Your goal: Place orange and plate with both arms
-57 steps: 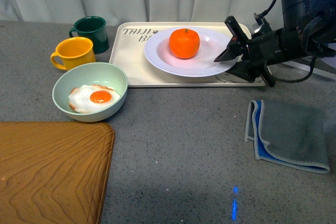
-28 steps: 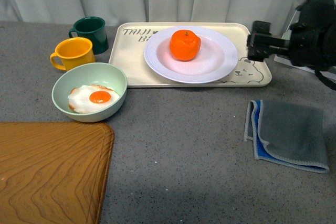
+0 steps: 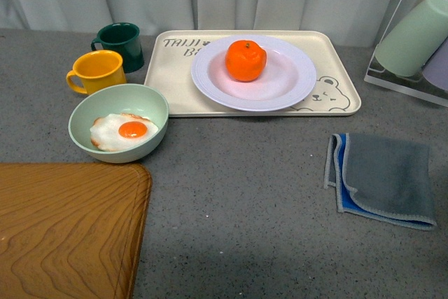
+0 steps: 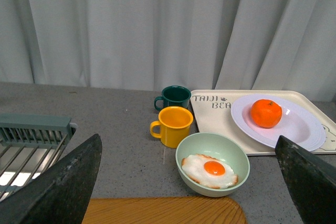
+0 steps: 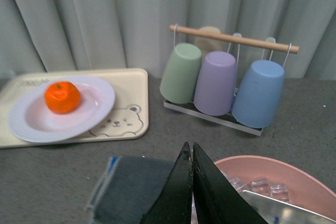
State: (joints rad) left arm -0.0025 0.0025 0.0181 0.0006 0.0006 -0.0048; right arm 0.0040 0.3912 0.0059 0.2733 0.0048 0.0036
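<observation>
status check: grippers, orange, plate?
Left gripper open, empty. Right gripper shut, empty, back from the tray. Orange sits on plate, plate on tray. Nothing in the way.

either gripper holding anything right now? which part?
Nothing held. Left gripper is open and empty, right gripper is shut on nothing. The orange sits on the plate, untouched.

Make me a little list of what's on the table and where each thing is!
orange: sits on the plate
plate: white, resting on the beige bear tray
green bowl: holds a fried egg, in front of the mugs
mugs: yellow mug beside dark green mug, left of the tray
cloth: grey and blue, folded, in front of the tray on the right
cutting board: wooden, near left corner
left gripper: jaws open, holding nothing
right gripper: jaws shut, empty
</observation>
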